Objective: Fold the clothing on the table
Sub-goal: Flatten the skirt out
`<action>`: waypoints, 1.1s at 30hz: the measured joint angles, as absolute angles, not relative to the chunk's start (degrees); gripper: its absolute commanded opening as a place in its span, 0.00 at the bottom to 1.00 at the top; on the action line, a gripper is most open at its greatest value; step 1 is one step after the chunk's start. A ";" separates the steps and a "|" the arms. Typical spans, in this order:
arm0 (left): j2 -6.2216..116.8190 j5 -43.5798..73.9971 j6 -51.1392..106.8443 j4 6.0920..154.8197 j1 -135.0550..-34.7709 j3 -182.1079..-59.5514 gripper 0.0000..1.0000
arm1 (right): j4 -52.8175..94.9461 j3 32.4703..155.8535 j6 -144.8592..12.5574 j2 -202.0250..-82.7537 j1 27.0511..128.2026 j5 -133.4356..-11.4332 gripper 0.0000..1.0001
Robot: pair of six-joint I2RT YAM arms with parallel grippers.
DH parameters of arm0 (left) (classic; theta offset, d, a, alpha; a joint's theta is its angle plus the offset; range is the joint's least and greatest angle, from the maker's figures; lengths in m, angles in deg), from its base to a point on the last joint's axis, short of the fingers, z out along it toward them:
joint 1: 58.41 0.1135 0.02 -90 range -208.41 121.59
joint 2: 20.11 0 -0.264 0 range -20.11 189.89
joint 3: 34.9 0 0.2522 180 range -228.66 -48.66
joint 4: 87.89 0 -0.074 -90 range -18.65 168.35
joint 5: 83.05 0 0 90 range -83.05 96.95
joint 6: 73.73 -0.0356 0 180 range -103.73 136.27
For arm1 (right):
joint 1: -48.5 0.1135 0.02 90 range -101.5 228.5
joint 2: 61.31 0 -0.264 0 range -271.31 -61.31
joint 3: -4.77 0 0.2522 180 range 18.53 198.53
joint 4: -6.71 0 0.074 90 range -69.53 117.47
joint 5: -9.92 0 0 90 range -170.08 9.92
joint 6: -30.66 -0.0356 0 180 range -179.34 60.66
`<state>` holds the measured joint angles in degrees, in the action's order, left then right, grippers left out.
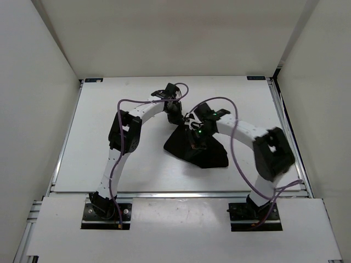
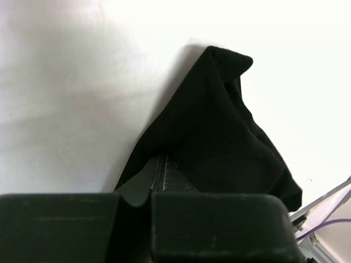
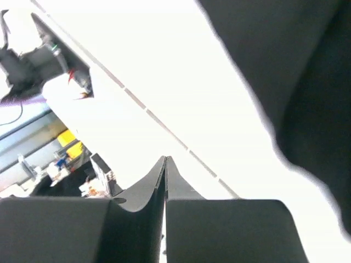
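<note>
Currently the left pincer (image 2: pixel 159 164) is clamped on the clothing (image 2: pixel 219 131) on the worktop (image 2: pixel 66 98); the right pincer (image 3: pixel 165 163) is closed, empty.

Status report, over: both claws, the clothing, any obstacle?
Left claw shut, tips at black garment, grip unclear. Right claw shut, empty. Garment bunched, not folded. No obstacle seen.

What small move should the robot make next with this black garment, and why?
Probably open the right hand and move it to a free edge of the black garment. It is shut on nothing, while the left hand seems to pinch one edge, and the garment sits bunched in a heap on the table, not flat enough to fold.
</note>
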<state>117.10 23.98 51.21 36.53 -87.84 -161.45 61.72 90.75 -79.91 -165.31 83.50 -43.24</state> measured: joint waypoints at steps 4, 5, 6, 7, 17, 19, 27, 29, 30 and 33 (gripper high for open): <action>119.15 23.74 51.21 34.71 -87.71 -165.34 0.00 | 61.18 82.62 -81.14 -148.55 81.56 -42.25 0.00; 119.20 23.59 51.21 34.54 -87.71 -165.43 0.00 | 60.57 80.85 -81.82 -145.47 79.83 -41.66 0.01; 119.20 23.39 51.23 34.43 -87.71 -165.41 0.00 | 59.65 79.52 -82.60 -143.79 77.71 -41.29 0.00; 119.20 23.35 51.25 34.45 -87.71 -165.39 0.00 | 58.45 78.56 -83.21 -143.39 75.39 -41.01 0.00; 117.43 23.46 52.11 36.31 -86.95 -162.04 0.00 | 46.49 80.13 -87.15 -164.37 70.85 -47.48 0.00; 117.10 23.39 52.09 36.42 -86.86 -161.52 0.00 | 45.16 81.49 -87.65 -167.68 71.46 -49.53 0.00; 116.05 22.98 52.06 36.66 -86.16 -159.84 0.00 | 40.54 85.68 -89.99 -174.12 74.41 -51.19 0.00; 115.96 23.02 52.09 36.77 -86.01 -159.64 0.00 | 39.17 86.56 -90.78 -175.22 75.26 -50.23 0.01; 115.94 22.98 52.09 36.79 -85.96 -159.60 0.00 | 38.60 86.91 -91.04 -175.81 75.68 -49.55 0.00; 115.94 23.00 52.06 36.79 -85.90 -159.60 0.00 | 37.81 87.10 -91.52 -176.33 76.88 -47.91 0.00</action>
<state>115.94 23.00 52.06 36.79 -85.90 -159.60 37.81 87.10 -91.52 -176.33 76.88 -47.91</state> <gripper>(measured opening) 0.020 0.002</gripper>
